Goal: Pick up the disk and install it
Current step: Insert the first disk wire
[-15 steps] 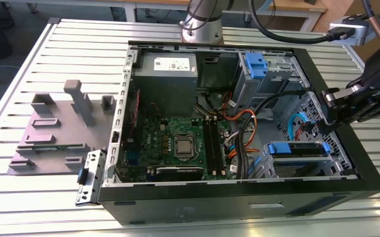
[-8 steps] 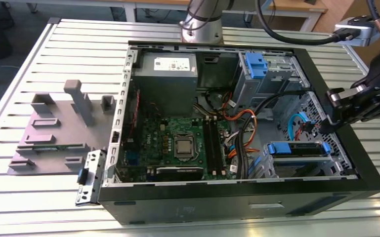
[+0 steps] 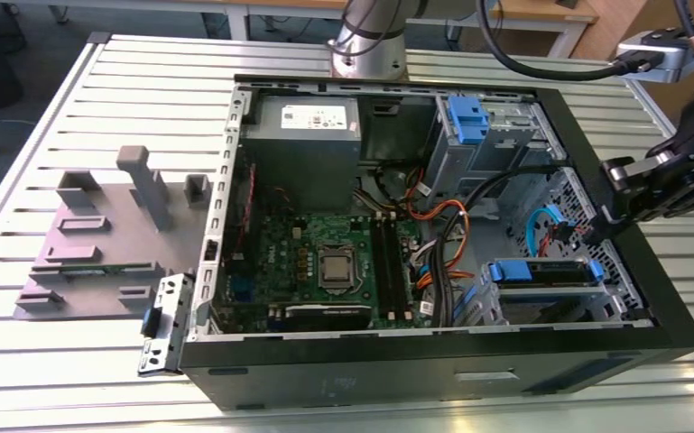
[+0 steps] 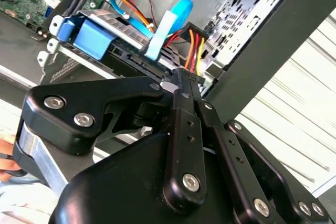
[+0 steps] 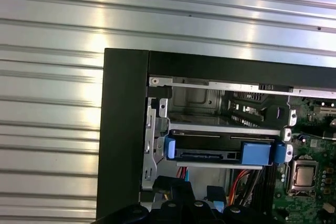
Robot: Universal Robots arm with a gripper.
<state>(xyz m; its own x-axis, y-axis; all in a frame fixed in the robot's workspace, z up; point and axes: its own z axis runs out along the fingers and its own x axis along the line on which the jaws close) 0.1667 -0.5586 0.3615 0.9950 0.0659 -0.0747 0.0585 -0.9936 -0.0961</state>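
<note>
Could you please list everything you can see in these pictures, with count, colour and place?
Computer case: one, black, side open, lying on the table.
Table: one, silver slatted metal, under everything.
Disk: one, black with blue carrier frame, seated in the bay at the case's near corner on the exterior view's right.
Motherboard: one, green, on the case floor.
Power-supply box: one, grey with white sticker, far corner of the case.
Blue drive bracket: one, far side of the case.
Cables: several, orange, black, blue, mid-case.
Grey fixture: one, on the table at the exterior view's left.
Gripper: one, black, above the case edge near the disk.
</note>
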